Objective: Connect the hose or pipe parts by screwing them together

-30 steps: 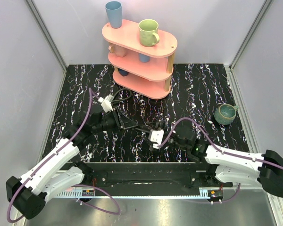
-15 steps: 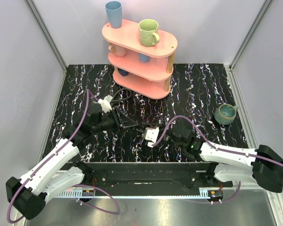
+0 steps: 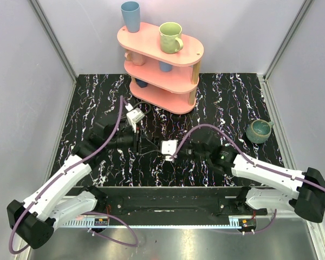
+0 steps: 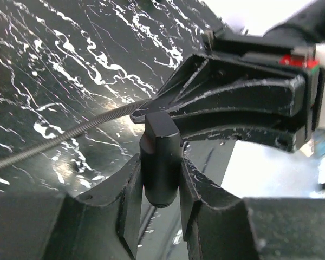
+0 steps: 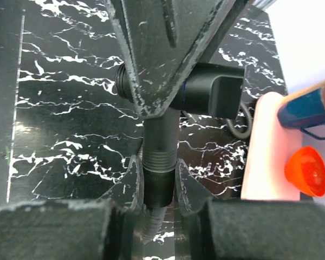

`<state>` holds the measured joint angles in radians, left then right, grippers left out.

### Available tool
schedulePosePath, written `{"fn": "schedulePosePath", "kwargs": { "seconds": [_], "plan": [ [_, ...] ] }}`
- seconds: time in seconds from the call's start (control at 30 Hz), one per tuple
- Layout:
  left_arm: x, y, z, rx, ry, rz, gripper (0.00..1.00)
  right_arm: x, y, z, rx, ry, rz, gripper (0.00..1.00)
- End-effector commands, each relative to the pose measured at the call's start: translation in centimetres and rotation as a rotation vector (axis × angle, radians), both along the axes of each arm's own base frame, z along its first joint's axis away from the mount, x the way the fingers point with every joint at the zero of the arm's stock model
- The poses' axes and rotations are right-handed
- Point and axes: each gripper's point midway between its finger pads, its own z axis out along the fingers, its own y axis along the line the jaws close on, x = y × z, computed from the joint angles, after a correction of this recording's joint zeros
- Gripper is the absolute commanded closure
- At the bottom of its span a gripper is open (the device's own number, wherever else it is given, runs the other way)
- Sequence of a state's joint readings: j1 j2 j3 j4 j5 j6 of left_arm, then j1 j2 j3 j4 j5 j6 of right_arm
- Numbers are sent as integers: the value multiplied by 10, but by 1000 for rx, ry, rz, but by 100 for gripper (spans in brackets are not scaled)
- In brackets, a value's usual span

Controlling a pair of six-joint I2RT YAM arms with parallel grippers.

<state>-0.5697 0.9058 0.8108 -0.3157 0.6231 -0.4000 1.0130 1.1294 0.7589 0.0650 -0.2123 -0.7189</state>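
My left gripper [image 4: 160,163] is shut on a smooth black end fitting [image 4: 161,138] of one hose part. The other part's thin ribbed hose [image 4: 59,138] trails off left over the marbled table. My right gripper [image 5: 158,165] is shut on the other hose part's black fitting [image 5: 160,181], which has a ribbed collar. That part's ribbed hose [image 5: 151,225] leaves below the fingers. In the top view the left gripper [image 3: 136,142] and the right gripper [image 3: 153,147] meet tip to tip at the table's middle. The two fittings are not lined up end to end, and they are not yet joined.
A pink three-tier shelf [image 3: 151,43] with several cups stands at the back centre, close behind the grippers; its edge [image 5: 262,157] shows at the right of the right wrist view. A green mug [image 3: 258,130] sits on the table at the right. Purple cables arch over both arms.
The right gripper has moved left up to the left gripper, still holding its own fitting. The left gripper has shifted right and turned, still holding its fitting.
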Motion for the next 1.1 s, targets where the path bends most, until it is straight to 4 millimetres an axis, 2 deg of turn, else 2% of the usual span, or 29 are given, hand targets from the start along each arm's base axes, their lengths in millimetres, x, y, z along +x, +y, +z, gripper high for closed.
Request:
{"fn": "schedulePosePath", "kwargs": {
  "seconds": [0.0,0.07,0.1,0.2,0.27,0.33,0.37,0.43,0.47,0.53,0.6,0.67,0.73,0.77,0.8,0.87,0.93,0.97,1.03,1.07],
  "plan": [
    [10,-4,19,77,-417,-204,100,-39,20,19,-2,112,222,100],
    [8,-6,21,80,-522,-268,100,-42,22,13,-26,160,250,100],
    [-2,-8,24,53,-563,-328,100,-40,22,13,-31,174,248,100],
    [-1,-8,21,48,-678,-349,100,-37,24,11,-31,210,225,100],
    [-1,-6,16,56,-695,-348,100,-30,22,10,-19,213,176,98],
    [8,-4,13,71,-666,-277,100,-23,21,15,18,187,136,81],
    [10,-3,15,60,-599,-224,100,-20,14,12,21,180,95,55],
    [24,3,19,76,-520,-97,100,-17,8,14,43,158,62,43],
    [24,3,20,55,-434,-46,100,-16,0,14,55,154,27,40],
    [26,4,21,34,-354,9,100,-15,-5,22,95,144,-1,24],
    [23,2,26,-30,-244,63,100,-17,-11,25,139,144,-20,18],
    [23,0,27,-76,-117,123,100,-19,-17,19,160,136,-36,18],
    [25,2,29,-91,-22,187,100,-16,-18,25,198,70,-57,21],
    [25,0,29,-114,80,223,100,-16,-23,21,201,39,-90,22],
    [21,0,26,-113,152,233,100,-15,-22,31,242,-3,-99,23],
    [17,-4,30,-148,287,250,100,-9,-28,34,257,-77,-147,22],
    [7,-8,32,-169,370,221,100,-8,-27,44,291,-152,-160,23],
    [3,-10,35,-194,414,220,100,-5,-28,39,283,-170,-184,23],
    [-1,-10,37,-220,458,224,100,-6,-25,43,296,-220,-180,24],
    [-4,-9,41,-242,482,234,100,-3,-24,37,280,-228,-188,26]
  ]
}}
